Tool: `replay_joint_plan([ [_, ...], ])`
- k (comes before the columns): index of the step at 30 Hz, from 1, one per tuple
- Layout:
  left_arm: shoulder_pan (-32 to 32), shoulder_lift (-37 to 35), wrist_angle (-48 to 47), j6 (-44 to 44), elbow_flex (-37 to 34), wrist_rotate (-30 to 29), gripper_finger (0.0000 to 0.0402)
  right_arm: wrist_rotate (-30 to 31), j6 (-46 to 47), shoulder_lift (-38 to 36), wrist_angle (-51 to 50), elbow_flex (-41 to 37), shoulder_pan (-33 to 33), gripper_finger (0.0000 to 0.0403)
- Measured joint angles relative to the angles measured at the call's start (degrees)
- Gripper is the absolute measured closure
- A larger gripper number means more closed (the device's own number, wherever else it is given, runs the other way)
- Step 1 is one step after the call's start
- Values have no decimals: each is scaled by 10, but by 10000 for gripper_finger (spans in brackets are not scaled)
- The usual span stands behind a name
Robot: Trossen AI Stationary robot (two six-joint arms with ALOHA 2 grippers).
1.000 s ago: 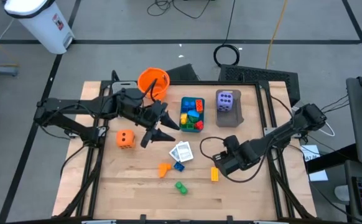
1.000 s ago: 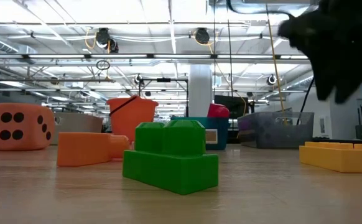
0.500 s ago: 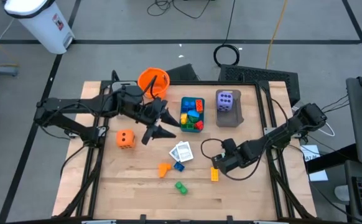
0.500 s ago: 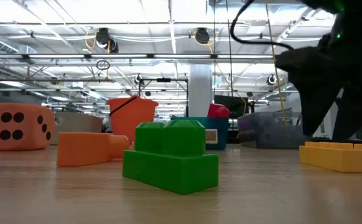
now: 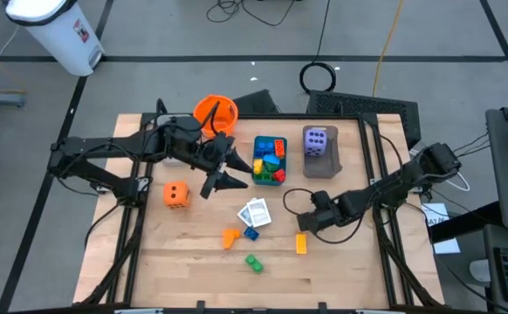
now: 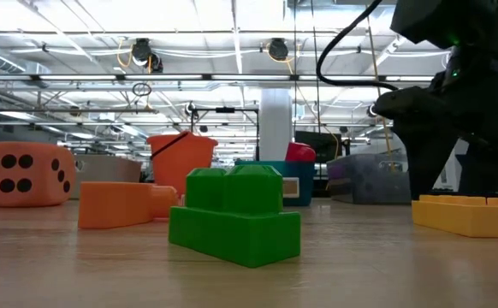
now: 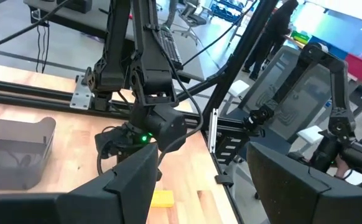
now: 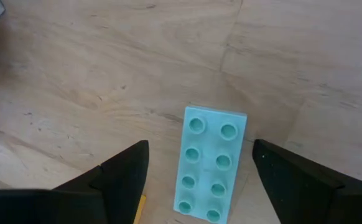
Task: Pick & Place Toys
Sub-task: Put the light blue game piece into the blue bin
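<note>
Right gripper [image 5: 305,225]: fingers spread apart, hanging low over the table, straddling the teal brick [image 5: 301,244].
Teal brick, right wrist view: pale teal-looking eight-stud block [image 8: 209,165] flat on the wood between the two dark fingers [image 8: 116,174], untouched.
Left gripper [image 5: 228,172]: fingers parted wide, empty, raised near the teal tray [image 5: 256,158].
Teal tray: filled with mixed bricks.
Purple die [image 5: 316,142]: in the grey tray [image 5: 328,166].
Orange die [image 5: 176,194]: on the table, left side.
Cards [image 5: 256,212], orange brick [image 5: 229,236], green brick [image 5: 254,262]: loose at mid-table.
</note>
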Motion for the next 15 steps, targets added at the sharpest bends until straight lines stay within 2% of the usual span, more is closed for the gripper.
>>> replay_joint_plan([
  [6,0,0,-3,1,0,0,149,0,-24,1,-40,-1,-4,151],
  [15,0,0,-3,11,0,0,149,-12,-40,3,-110,-2,-4,224],
])
